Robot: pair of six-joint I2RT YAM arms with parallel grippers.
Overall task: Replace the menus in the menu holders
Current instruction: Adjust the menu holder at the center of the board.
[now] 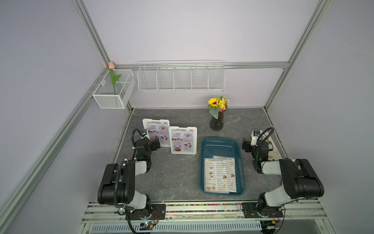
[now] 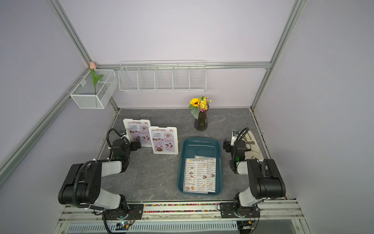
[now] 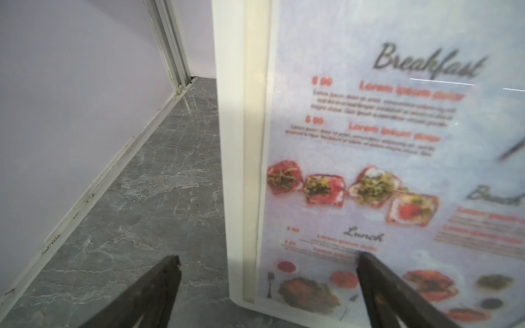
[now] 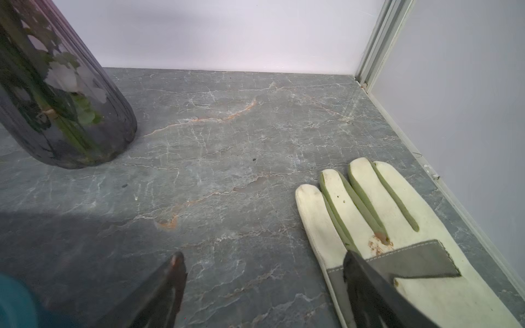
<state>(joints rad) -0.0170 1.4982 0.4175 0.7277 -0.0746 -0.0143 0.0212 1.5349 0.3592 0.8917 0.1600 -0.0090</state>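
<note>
Left claw (image 3: 267, 257): fingers spread wide, nothing between the pads.

Immediately ahead of it, very close: the rear menu holder (image 3: 235, 142), standing upright, long axis vertical. Its side edge falls inside the gap. One finger (image 3: 159, 284) hangs over bare table (image 3: 142, 198) outside the frame, and the other finger (image 3: 375, 284) sits in front of the printed face. Whether either touches the plastic, I cannot tell.

In that holder: a SPECIAL MENU sheet (image 3: 383, 142), with Breakfast and Lunch headings legible, not yet pulled.

Farther, off the claw's inner side: the second menu holder (image 1: 183, 140), upright and also showing a SPECIAL MENU page. It stands beside the first and a little closer to the robot.

Farther across: a dark teal tray (image 1: 222, 140) holding two DIM SUM INN sheets (image 1: 219, 175). They lie flat and overlapped, long axis pointing away from the robot.

Beyond the tray: the right claw (image 4: 262, 255), spread and empty, hovering above the table. A work glove (image 4: 383, 213) lies flat under its outer finger, and a dark glass vase (image 4: 56, 99) stands ahead toward the tray side.

Judgement: the left arm is far nearer both holders, the right arm nearer the tray. The next move likely hinges on that vertical edge between the left fingers.
</note>
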